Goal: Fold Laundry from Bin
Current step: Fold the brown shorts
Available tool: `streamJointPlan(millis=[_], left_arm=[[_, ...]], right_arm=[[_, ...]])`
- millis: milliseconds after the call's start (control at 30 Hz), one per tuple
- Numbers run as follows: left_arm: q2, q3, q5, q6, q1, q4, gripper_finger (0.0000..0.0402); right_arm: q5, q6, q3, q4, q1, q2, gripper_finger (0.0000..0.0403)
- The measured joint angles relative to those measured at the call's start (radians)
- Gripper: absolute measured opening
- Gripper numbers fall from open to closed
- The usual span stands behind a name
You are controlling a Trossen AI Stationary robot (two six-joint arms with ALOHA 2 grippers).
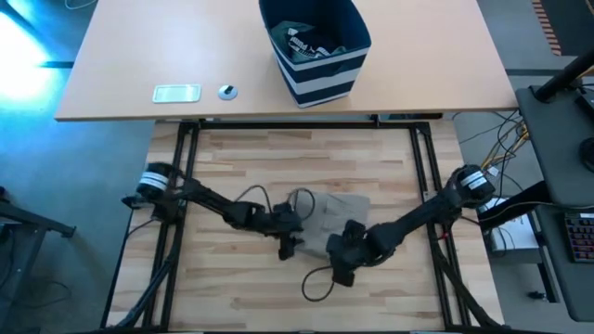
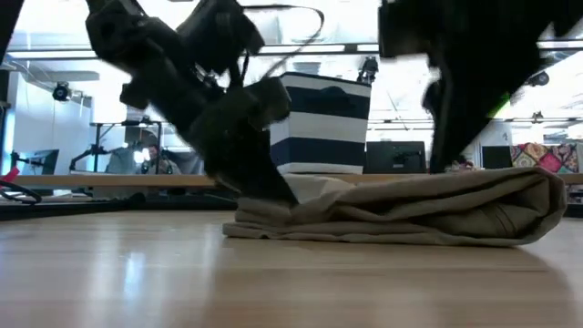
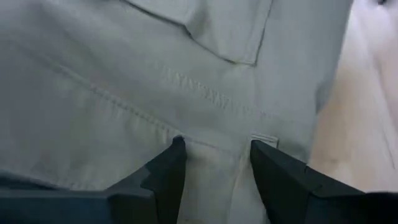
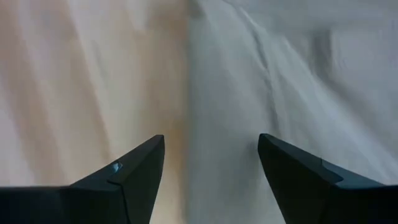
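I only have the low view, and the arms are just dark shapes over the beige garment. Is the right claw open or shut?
Observer: Open. The right wrist view shows the right claw with its fingers wide apart, over the edge of the beige garment, with bare table under one finger.
Operator: And the left one?
Observer: The left claw has its fingers apart too, with the tips down at a stitched seam of the garment, next to a belt loop.
Operator: Anything in the bin?
Observer: Yes. From above, the bin holds more laundry, which looks like grey pieces.
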Motion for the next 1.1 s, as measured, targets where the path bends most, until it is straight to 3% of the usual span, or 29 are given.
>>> streamJointPlan(millis=[167, 333, 567, 800, 933, 1100], left_arm=[[0.079, -0.003, 0.038, -0.051, -0.025, 0.038, 0.0156], [0.07, -0.006, 0.057, -0.07, -0.028, 0.04, 0.0155], [0.059, -0.009, 0.078, -0.101, -0.029, 0.017, 0.0155], [0.057, -0.009, 0.079, -0.113, -0.029, 0.005, 0.0155], [0.057, -0.009, 0.079, -0.124, -0.03, 0.002, 0.0155], [0.057, -0.009, 0.08, -0.134, -0.03, 0.002, 0.0155]], right_arm=[[-0.1, -0.001, -0.098, 0.075, 0.001, 0.04, 0.0256], [-0.148, -0.016, -0.094, 0.041, 0.001, -0.008, 0.0256], [-0.075, -0.079, -0.12, -0.009, -0.006, -0.189, 0.0256], [-0.132, -0.017, -0.263, 0.174, 0.016, -0.079, 0.0256], [-0.132, -0.032, -0.279, 0.158, 0.049, -0.003, 0.0256], [-0.151, -0.07, -0.251, 0.113, 0.031, -0.071, 0.0256]])
